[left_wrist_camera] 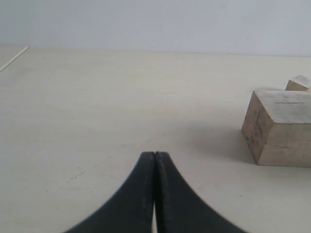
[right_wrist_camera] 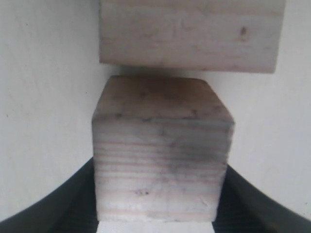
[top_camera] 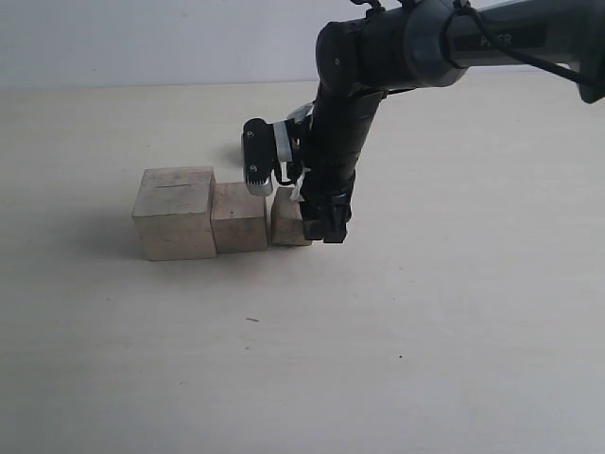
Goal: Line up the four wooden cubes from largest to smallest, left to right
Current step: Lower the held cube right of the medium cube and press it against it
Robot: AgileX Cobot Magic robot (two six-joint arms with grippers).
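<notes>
Right gripper [top_camera: 317,227] sat low at the right end of the row, jaws closed on the third cube [top_camera: 286,219]. In the right wrist view its dark fingers [right_wrist_camera: 73,208] pressed against both side faces of that cube [right_wrist_camera: 160,155], which rested on the pale tabletop [top_camera: 425,359].

The second cube [top_camera: 238,218] stood directly beyond the held block, straight ahead of the fingertips. The two faces were close together, but contact could not be confirmed. The largest cube [top_camera: 175,213] stood further along the same line, touching the second cube on the side away from the gripper, with a thin slit mark on its top.

Left gripper [left_wrist_camera: 154,194] was closed on nothing, fingertips pressed together above bare table. The largest cube [left_wrist_camera: 282,128] lay ahead of it and off to one side, well apart. The corner of another cube [left_wrist_camera: 299,82] showed past it; which one could not be told.
</notes>
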